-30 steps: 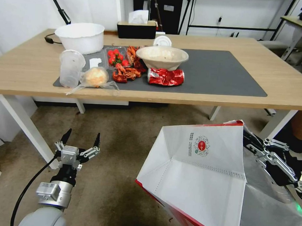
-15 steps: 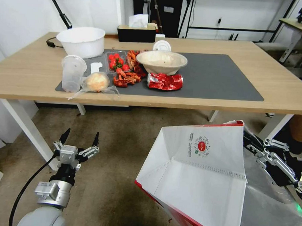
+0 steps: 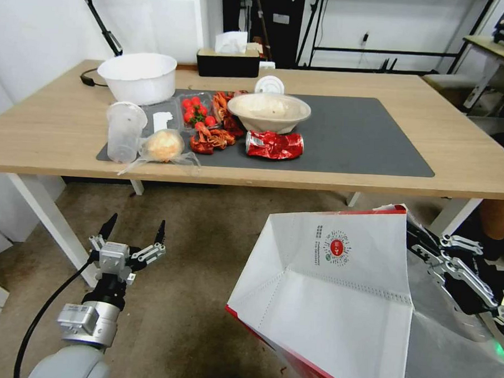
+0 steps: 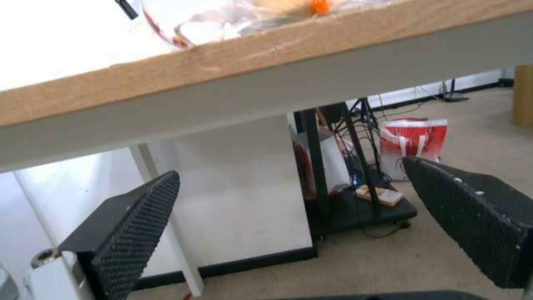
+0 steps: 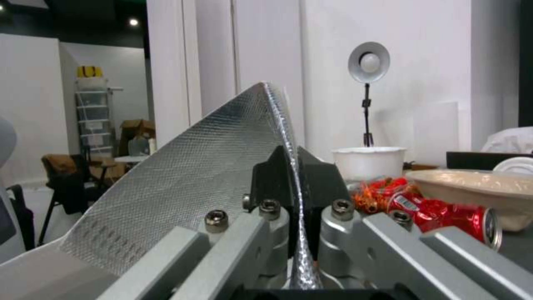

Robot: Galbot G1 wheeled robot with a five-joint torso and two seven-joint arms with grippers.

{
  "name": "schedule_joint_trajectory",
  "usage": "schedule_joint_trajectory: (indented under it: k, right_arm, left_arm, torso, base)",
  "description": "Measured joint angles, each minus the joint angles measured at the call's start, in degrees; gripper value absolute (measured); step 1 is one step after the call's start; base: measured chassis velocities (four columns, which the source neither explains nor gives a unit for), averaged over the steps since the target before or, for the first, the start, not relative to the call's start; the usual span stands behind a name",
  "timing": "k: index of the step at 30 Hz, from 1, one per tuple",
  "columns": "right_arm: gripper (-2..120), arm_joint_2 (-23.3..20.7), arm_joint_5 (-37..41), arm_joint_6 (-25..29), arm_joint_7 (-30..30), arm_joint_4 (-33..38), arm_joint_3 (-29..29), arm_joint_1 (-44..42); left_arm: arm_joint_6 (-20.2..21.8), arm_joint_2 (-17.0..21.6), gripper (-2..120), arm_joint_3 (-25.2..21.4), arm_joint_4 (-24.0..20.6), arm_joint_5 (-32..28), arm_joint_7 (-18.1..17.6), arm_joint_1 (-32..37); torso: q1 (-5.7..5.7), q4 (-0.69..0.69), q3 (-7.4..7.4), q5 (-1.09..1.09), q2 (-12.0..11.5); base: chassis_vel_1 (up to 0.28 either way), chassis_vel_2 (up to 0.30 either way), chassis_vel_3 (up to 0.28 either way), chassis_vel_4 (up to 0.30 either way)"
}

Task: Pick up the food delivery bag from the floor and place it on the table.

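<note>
- Below the near edge of the table (image 3: 471, 148), in the head view, the food delivery bag (image 3: 336, 304) hangs off the floor (image 3: 204, 265), open-mouthed. The right gripper (image 3: 428, 244) clamps the bag's rim at its side. The left gripper (image 3: 134, 232) sits low beside the table's white leg, jaws spread wide and holding nothing. On the surface, a crushed red can (image 3: 274, 145) lies on the grey mat (image 3: 366, 132), in front of a beige bowl (image 3: 269, 110).
- Under the table edge (image 4: 277, 54), in the left wrist view, the left gripper (image 4: 289, 187) has its jaws wide apart above the carpet.
- Beside the table, in the right wrist view, the right gripper (image 5: 294, 171) has its jaws pinched on the bag's silver foil edge (image 5: 194, 175); the can (image 5: 444, 216) lies beyond.
</note>
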Motion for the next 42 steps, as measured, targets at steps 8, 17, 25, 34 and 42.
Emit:
schedule_joint_trajectory:
  k: [8, 17, 25, 34, 42]
  right_arm:
    - [0, 0.0, 0.0, 0.0, 0.1, 0.2, 0.2, -0.1]
    - [0, 0.3, 0.0, 0.0, 0.5, 0.8, 0.4, -0.2]
    - [0, 0.7, -0.1, 0.0, 0.5, 0.8, 0.5, -0.4]
    - [0, 1.0, -0.5, 0.0, 0.6, 0.8, -0.1, -0.1]
    - [0, 1.2, -0.5, 0.0, 0.7, 0.9, -0.1, -0.2]
  left_arm:
    - [0.0, 0.0, 100, 0.0, 0.0, 0.0, 0.0, 0.0]
    - [0.1, 0.3, 100, -0.4, 0.4, -0.2, 0.1, -0.4]
    - [0.0, 0.3, 100, -0.3, 1.5, -0.3, 0.0, -0.8]
    - [0.1, 0.4, 100, -0.4, 1.4, -0.5, 0.1, -1.0]
    - [0.0, 0.4, 100, -0.4, 1.4, -0.5, 0.1, -1.0]
  torso:
    - [0.67, 0.00, 1.17, 0.00, 1.8]
    - [1.51, 0.00, 2.53, 0.00, 4.1]
    - [2.18, 0.00, 3.53, 0.00, 5.7]
    - [3.14, 0.00, 4.98, 0.00, 8.1]
    - [3.95, 0.00, 6.17, 0.00, 10.1]
  base:
    - [0.000, 0.000, 0.000, 0.000]
    - [0.000, 0.000, 0.000, 0.000]
    - [0.000, 0.000, 0.000, 0.000]
    - [0.000, 0.000, 0.000, 0.000]
    - [0.000, 0.000, 0.000, 0.000]
